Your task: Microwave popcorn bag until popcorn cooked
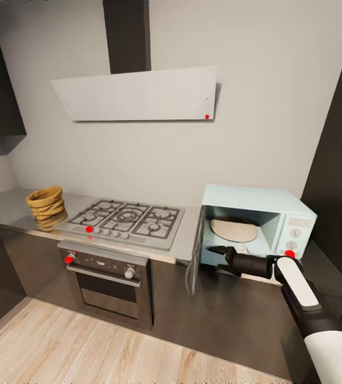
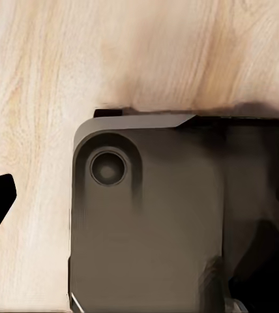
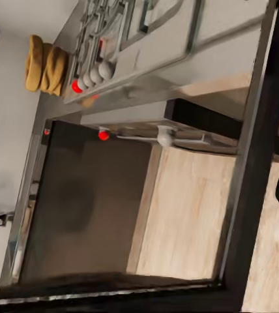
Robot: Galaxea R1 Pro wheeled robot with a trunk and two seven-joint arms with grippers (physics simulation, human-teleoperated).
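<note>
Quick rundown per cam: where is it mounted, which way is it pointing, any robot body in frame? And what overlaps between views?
Head view: from the robot's head, looking forward and down at the countertop, gas hob, oven and open microwave; right arm and right hand reach toward the microwave opening.
Left wrist view: on the left arm, facing down at the wood floor; a dark robot part shows.
Right wrist view: on the right arm, looking back through the microwave door's glass.
Shared by head and right wrist views: popcorn bag, hob, oven.
</note>
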